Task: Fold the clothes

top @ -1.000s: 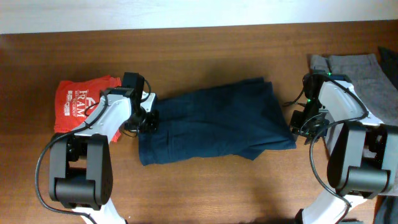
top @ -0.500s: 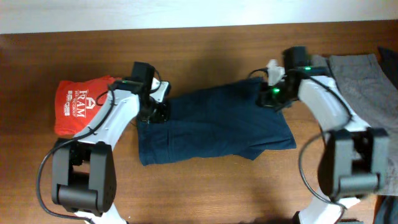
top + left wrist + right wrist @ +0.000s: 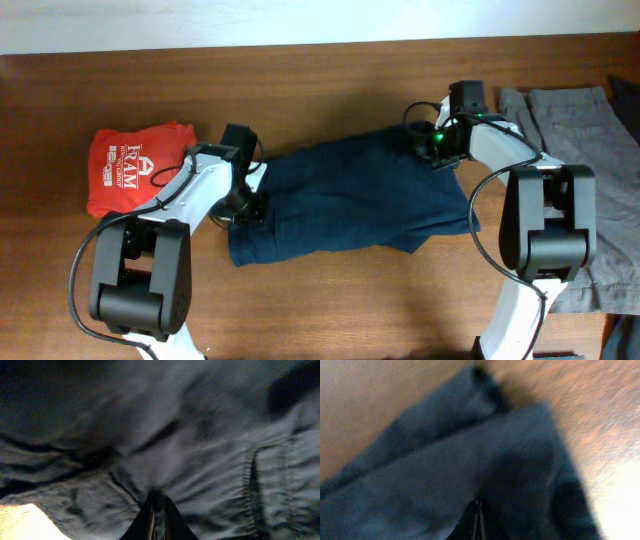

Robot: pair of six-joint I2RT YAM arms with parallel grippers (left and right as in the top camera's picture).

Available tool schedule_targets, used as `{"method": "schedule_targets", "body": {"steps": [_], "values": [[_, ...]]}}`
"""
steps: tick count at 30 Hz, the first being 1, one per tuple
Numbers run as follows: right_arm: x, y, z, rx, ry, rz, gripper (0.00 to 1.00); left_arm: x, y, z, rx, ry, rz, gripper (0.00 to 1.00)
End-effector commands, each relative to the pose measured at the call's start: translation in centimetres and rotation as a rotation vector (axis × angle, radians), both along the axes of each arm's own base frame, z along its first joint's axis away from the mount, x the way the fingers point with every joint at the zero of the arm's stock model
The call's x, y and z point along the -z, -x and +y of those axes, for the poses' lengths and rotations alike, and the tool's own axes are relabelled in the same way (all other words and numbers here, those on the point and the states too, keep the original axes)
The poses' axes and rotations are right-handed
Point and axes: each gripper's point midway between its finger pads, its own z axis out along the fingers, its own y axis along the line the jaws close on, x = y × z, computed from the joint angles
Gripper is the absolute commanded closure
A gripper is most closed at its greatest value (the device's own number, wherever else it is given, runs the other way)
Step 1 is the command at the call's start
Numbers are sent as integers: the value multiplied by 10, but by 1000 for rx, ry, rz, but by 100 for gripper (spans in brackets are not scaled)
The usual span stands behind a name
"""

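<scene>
Wooden worktop (image 3: 330, 300) carries the navy shorts (image 3: 350, 200), spread flat in the middle. The left tool (image 3: 249, 204) is pinched tight on their left edge, and the right tool (image 3: 430, 148) is nipped closed on the far right corner. A fold looks ready to begin; next, I'd guess, both must shift to new spots.

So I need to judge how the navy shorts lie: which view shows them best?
Overhead. It shows the whole navy shorts on the table, with the left gripper at their left edge and the right gripper at their far right corner. Each wrist view gives only a blurred close-up of dark fabric at shut jaws.
</scene>
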Motion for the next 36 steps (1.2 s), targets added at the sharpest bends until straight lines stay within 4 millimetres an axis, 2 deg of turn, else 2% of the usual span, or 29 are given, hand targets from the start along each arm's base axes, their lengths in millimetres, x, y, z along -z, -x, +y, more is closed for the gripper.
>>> {"method": "schedule_targets", "body": {"steps": [1, 4, 7, 9, 13, 16, 18, 20, 24, 25, 28, 32, 34, 36], "values": [[10, -6, -27, 79, 36, 15, 91, 18, 11, 24, 2, -101, 31, 91], [0, -11, -32, 55, 7, -6, 86, 18, 11, 29, -11, -101, 33, 91], [-23, -7, -36, -16, -49, -7, 82, 17, 9, 32, -27, -95, 34, 94], [-43, 2, -43, -67, -40, 3, 80, 9, 5, 28, -31, -68, 36, 96], [-84, 24, -49, -142, -13, 11, 80, -27, -19, 19, -30, -41, -8, 96], [-126, 48, -42, -205, 8, -14, 79, -76, -53, 4, -16, 7, -123, 95], [-140, 62, -35, -217, 5, -5, 77, -93, -68, -9, 31, 58, -185, 91], [-148, 81, -23, -239, -5, 38, 77, -99, -81, -22, 72, 93, -242, 88], [-136, 119, 5, -274, -44, 206, 77, -92, -92, -46, 146, 146, -291, 87], [-124, 135, 18, -301, -50, 273, 80, -81, -91, -61, 221, 193, -275, 88], [-99, 163, 41, -371, -51, 357, 81, -55, -89, -69, 295, 189, -231, 90], [-62, 181, 63, -440, -35, 373, 80, -21, -93, -67, 297, 159, -191, 92], [-42, 186, 67, -438, -23, 368, 80, -5, -98, -56, 281, 98, -180, 92], [-22, 192, 63, -390, 1, 381, 80, 10, -101, -42, 238, 22, -167, 92]]}}
